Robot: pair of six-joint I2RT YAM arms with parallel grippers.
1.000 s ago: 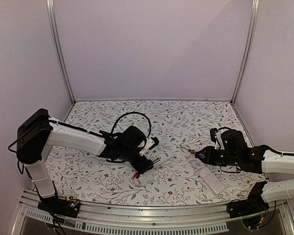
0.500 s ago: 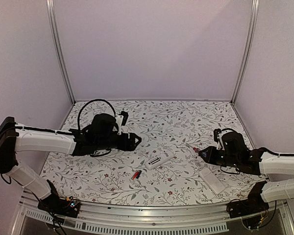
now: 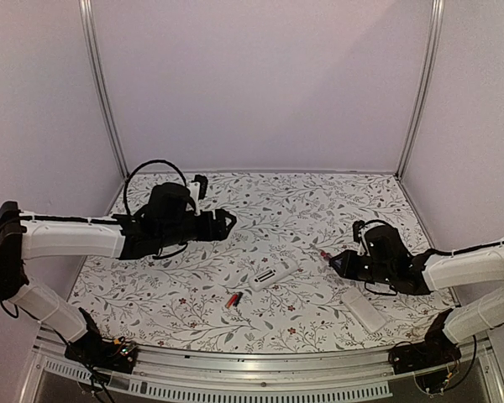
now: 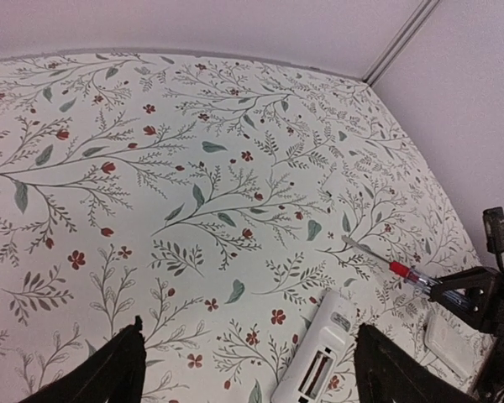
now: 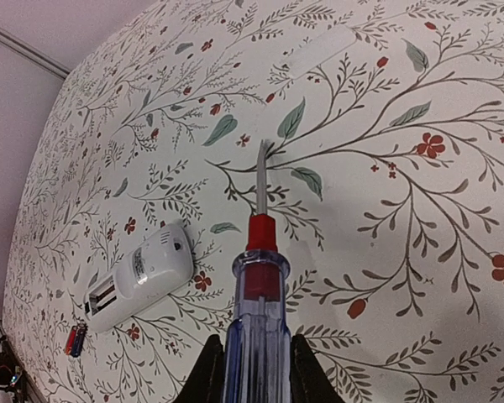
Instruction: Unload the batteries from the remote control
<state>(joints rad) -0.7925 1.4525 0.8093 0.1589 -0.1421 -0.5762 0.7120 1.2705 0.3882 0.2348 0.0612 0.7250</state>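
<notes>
We find the left end effector (image 3: 228, 222) spread apart and holding nothing. The remote control (image 3: 274, 274) lies on the surface (image 3: 319, 210) ahead of it, recess up. The right end effector (image 5: 256, 369) is clamped on a screwdriver (image 5: 256, 311). Two batteries (image 5: 75, 340) lie to its left, just beyond the remote control.

The tabletop (image 3: 319, 201) is white, with grey-green leafy branches and small red flowers. The remote control (image 3: 274, 274) is white, its recess dark. One battery is red, the other dark blue. The screwdriver (image 5: 257, 294) has a clear blue handle, a red collar and a grey shaft. The plate (image 3: 364, 310) is plain white.
</notes>
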